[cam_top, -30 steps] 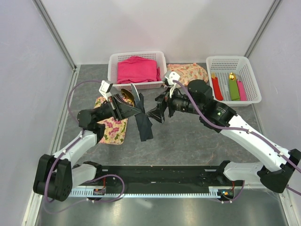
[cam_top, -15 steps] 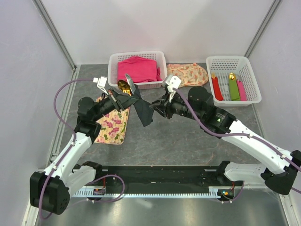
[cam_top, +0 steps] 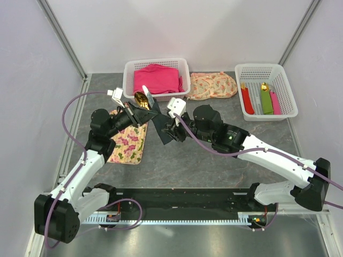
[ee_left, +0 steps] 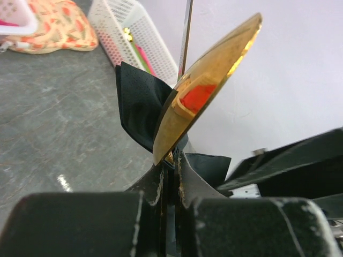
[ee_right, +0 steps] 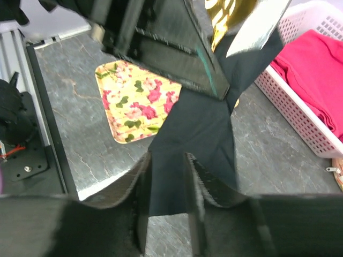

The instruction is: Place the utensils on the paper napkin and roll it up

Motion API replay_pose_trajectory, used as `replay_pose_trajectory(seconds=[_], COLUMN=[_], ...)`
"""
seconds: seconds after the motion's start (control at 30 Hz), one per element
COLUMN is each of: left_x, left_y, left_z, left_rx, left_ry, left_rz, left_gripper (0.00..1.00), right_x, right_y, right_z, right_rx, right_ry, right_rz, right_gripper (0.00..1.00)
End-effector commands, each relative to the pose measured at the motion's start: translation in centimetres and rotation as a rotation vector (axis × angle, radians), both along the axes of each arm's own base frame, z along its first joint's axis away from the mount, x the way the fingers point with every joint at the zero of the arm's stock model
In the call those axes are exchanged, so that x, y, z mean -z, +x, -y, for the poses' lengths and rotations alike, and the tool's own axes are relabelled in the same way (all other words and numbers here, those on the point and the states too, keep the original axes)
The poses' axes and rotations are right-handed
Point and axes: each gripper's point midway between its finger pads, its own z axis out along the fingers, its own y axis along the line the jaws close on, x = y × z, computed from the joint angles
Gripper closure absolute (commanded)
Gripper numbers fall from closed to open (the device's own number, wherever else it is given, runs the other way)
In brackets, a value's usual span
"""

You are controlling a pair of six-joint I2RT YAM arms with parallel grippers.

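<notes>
The left gripper (cam_top: 143, 108) is held above the desk, left of centre and towards the far edge, just in front of the white basket (cam_top: 131, 69) that holds the pink cloth (cam_top: 155, 79). Its jaws are seen in the left wrist view to be drawn almost together on the stems of the utensils (cam_top: 142, 98). A gold spoon bowl (ee_left: 206, 85) and a slim knife blade (ee_left: 186, 37) stand up out of the grip. The upper end of the paper napkin (cam_top: 159, 124) is caught in the same grip, folded about the stems.

From there the black sheet hangs down and towards the near edge, clear of the desk surface as far as can be judged. Its lower end is met by the right gripper (cam_top: 172, 131). In the right wrist view the fingers (ee_right: 142, 198) are set a narrow gap apart with the sheet lying between them. Whether it is pinched cannot be told.

The floral mat (cam_top: 128, 147) lies flat near the left edge, below the left gripper. A second basket (cam_top: 285, 88) sits at the far right corner.
</notes>
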Motion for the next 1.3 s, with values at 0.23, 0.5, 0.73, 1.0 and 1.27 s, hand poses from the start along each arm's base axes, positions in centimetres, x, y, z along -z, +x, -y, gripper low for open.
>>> replay_pose_trajectory(seconds=[0.23, 0.5, 0.73, 1.0, 1.27], left_x=[-5.8, -6.2, -6.5, -6.9, -6.7], left_y=[-4.2, -4.7, -5.1, -5.3, -5.7], left_z=[0.6, 0.7, 0.8, 0.8, 0.9], left_rx=[0.157, 0.184, 0.202, 0.216, 0.234], left_ry=[-0.172, -0.190, -0.202, -0.213, -0.202], left_rz=[0.173, 0.198, 0.206, 0.221, 0.233], left_gripper=[0.98, 0.98, 0.98, 0.98, 0.98], right_x=[0.1, -0.1, 0.7, 0.6, 0.7], right_y=[1.5, -0.2, 0.1, -1.5, 0.2], right_z=[1.2, 1.0, 1.2, 0.3, 1.7], right_rx=[0.027, -0.065, -0.073, -0.160, -0.078], right_ry=[0.074, 0.150, 0.181, 0.226, 0.231], right_rz=[-0.079, -0.228, -0.338, -0.453, -0.457], right_gripper=[0.46, 0.38, 0.33, 0.38, 0.31])
